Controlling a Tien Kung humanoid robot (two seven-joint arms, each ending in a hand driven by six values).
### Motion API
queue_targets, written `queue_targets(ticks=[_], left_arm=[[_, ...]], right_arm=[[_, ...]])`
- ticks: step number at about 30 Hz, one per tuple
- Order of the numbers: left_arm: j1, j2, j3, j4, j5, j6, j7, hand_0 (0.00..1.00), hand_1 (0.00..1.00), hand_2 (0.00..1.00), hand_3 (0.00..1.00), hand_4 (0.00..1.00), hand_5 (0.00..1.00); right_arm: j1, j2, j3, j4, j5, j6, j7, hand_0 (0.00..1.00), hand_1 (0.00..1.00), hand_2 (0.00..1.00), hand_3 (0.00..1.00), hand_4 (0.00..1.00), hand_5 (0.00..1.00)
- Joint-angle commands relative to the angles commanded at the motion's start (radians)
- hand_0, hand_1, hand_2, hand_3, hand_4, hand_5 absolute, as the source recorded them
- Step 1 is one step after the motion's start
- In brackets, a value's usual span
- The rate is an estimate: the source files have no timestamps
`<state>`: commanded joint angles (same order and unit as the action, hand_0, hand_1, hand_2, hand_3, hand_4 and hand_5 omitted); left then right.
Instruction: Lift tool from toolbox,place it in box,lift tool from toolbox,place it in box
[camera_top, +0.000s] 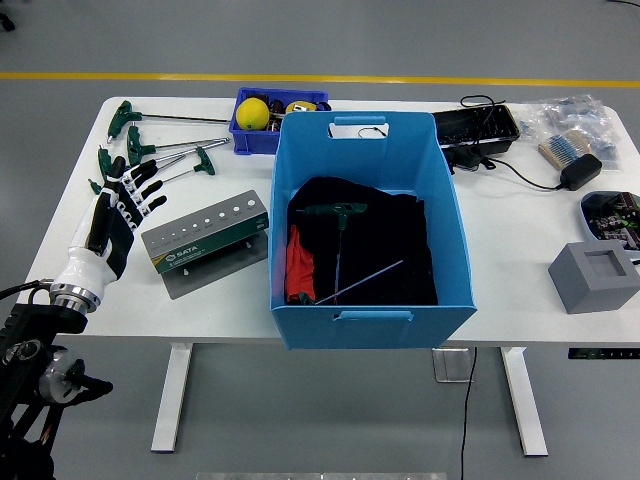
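while left hand (118, 205) hovers fingers spread, empty — t-handle tools (160, 150) lie just beyond fingertips.

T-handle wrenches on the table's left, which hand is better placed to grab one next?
Left. The left hand hovers open beside the T-handle wrenches; no right hand is in view.

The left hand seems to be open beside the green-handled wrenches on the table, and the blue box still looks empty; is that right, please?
Not quite. The head view shows the blue box is not empty: a green-handled wrench already lies inside on dark cloth. The rest holds: the left hand is open, beside the green-handled wrenches on the table.
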<state>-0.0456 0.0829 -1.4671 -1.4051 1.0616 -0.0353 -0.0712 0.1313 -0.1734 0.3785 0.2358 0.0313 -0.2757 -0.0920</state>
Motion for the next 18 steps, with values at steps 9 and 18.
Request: queue_targets(ticks=[9,18], left_arm=[[0.002,0.0,0.003,-0.002,-0.001,0.0,0.004,0.853,0.926,0.967,0.86,0.931,0.957],[0.007,-0.003,0.0,-0.002,0.014,0.001,0.006,0.855,0.922,0.965,0.859,0.923,0.998]], right_arm=[[-0.002,0.001,0.002,0.0,0.0,-0.001,-0.001,0.629,0.605,0.676,0.548,0.761,0.665],[-0.007,0.0,0.009,0.001,-0.015,-0.001,-0.005,0.629,0.604,0.676,0.549,0.76,0.665]])
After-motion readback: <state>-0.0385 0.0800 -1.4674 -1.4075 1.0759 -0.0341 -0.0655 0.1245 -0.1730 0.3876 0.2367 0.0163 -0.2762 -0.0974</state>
